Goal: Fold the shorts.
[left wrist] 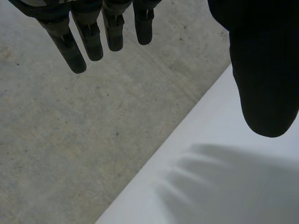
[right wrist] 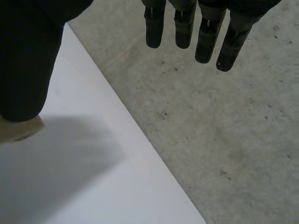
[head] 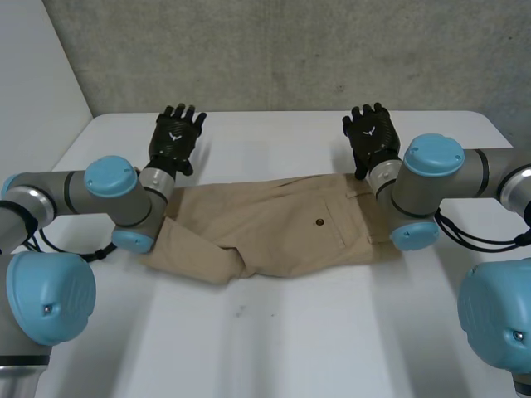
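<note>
Shorts [head: 274, 228] lying flat mid-table [head: 274, 340], seemingly folded once lengthwise. Left hand [head: 176, 137], right hand [head: 371, 137] hovering past far edge, both spread wide, gripping nothing. Crosswise fold likely remaining.

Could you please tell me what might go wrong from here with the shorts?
Both arms cross the ends of the shorts; drawing back could drag the cloth and spoil the fold. The left hand and right hand are open beyond the shorts, holding nothing, so a regrasp may catch just one layer.
</note>
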Robot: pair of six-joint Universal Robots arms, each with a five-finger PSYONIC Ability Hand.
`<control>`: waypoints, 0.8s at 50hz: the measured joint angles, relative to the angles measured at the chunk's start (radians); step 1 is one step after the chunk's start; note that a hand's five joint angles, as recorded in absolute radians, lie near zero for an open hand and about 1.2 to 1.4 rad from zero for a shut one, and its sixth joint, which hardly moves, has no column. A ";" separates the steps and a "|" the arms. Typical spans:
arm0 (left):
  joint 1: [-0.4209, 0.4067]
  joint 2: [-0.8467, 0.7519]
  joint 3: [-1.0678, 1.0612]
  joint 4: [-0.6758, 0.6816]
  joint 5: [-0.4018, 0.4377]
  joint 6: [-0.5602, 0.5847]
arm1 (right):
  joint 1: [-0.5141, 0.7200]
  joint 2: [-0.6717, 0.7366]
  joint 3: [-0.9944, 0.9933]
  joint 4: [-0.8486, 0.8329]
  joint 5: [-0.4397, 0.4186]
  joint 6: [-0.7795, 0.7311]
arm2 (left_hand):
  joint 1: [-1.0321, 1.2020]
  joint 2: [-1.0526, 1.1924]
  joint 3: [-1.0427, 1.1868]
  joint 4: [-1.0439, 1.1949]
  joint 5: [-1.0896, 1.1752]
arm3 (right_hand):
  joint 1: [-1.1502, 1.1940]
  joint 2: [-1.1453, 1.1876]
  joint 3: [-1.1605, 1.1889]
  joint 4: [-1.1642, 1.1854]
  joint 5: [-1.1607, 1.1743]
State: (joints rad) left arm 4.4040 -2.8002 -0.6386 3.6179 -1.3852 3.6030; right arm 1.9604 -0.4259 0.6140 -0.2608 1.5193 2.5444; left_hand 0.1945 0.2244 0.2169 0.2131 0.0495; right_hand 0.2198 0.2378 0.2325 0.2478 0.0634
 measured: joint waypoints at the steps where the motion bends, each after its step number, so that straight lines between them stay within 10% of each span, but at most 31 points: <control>1: -0.002 0.006 -0.011 -0.004 -0.001 -0.001 | 0.000 -0.001 -0.001 0.001 0.007 0.000 | 0.000 0.000 0.000 0.000 0.000 | 0.000 0.000 0.000 0.000 0.000; 18: -0.008 0.377 -0.403 -0.195 0.005 -0.035 | 0.002 -0.348 0.298 0.143 -0.062 0.032 | -0.004 -0.014 -0.003 -0.004 -0.003 | 0.000 -0.001 -0.002 0.000 0.000; 40: -0.005 0.248 -0.291 -0.304 0.010 -0.078 | -0.003 -0.558 0.657 0.160 -0.076 0.027 | -0.004 -0.014 -0.002 -0.004 -0.004 | 0.000 -0.001 -0.002 0.000 0.000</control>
State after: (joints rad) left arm 4.3990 -2.5518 -0.9293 3.3142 -1.3749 3.5247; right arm 1.9574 -0.9835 1.2708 -0.1005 1.4434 2.5711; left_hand 0.1906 0.2102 0.2146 0.2089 0.0456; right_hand 0.2198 0.2366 0.2304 0.2478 0.0634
